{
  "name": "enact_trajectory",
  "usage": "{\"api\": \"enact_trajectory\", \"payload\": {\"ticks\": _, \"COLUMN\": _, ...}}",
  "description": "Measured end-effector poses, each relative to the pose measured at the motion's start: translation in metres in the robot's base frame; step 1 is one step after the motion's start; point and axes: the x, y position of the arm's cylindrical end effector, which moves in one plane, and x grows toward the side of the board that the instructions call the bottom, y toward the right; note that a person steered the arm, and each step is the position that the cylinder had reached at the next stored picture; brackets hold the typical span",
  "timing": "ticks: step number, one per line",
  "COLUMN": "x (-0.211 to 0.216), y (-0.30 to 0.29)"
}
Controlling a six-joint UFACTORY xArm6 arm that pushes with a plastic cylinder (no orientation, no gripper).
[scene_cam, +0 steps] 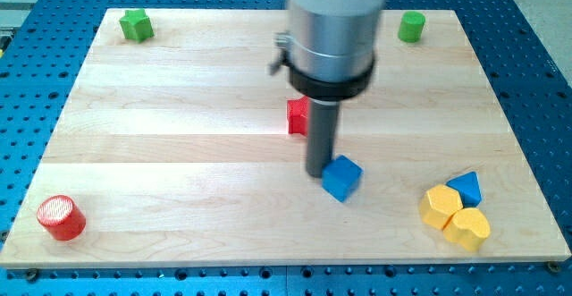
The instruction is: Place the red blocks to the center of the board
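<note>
My tip is resting against the blue cube, holding nothing, red block sitting behind it, red cylinder lying bottom-left; no writing showing

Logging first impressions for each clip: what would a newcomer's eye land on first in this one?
The big grey arm coming down from the view's top, ending in a dark rod whose tip sits right beside the blue cube near the board's middle. A red block peeks out from behind the rod, and a red cylinder lies alone at the bottom-left corner. At the bottom right, two yellow blocks huddle with a blue wedge.
</note>
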Motion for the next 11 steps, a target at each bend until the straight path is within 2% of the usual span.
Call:
{"api": "enact_trajectory", "payload": {"ticks": 3, "x": 0.032, "y": 0.097}}
{"api": "enact_trajectory", "payload": {"ticks": 4, "x": 0.002, "y": 0.126}}
{"api": "enact_trajectory", "payload": {"ticks": 5, "x": -0.083, "y": 0.113}}
{"api": "enact_trajectory", "payload": {"ticks": 6, "x": -0.109, "y": 0.042}}
{"api": "enact_trajectory", "payload": {"ticks": 8, "x": -0.047, "y": -0.096}}
{"api": "enact_trajectory", "payload": {"ticks": 11, "x": -0.047, "y": -0.102}}
